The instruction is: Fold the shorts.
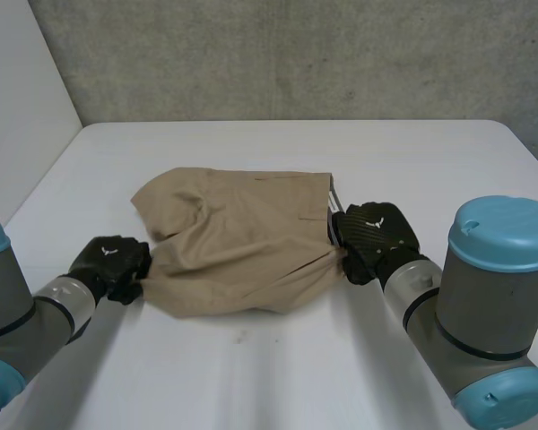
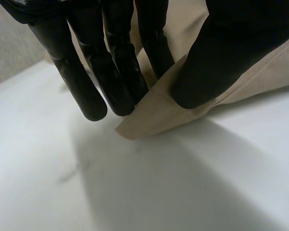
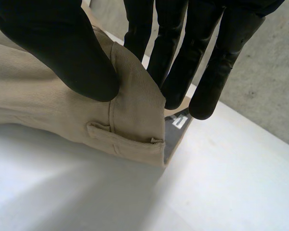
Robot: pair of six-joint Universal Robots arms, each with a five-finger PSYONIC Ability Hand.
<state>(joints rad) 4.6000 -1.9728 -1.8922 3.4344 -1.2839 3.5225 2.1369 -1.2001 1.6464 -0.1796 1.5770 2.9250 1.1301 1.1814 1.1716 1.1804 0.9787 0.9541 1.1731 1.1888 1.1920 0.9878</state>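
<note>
Fingers (image 2: 118,82) and thumb of left hand (image 1: 110,262) are pinched on one corner of the tan shorts (image 1: 242,242); the waistband (image 3: 135,110) corner is pinched by right hand (image 1: 375,238). Shorts are bunched mid-tabletop (image 1: 430,161).

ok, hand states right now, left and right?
Left hand: shut on a corner of the tan cloth shorts.
Right hand: shut on the shorts' waistband edge.
</note>
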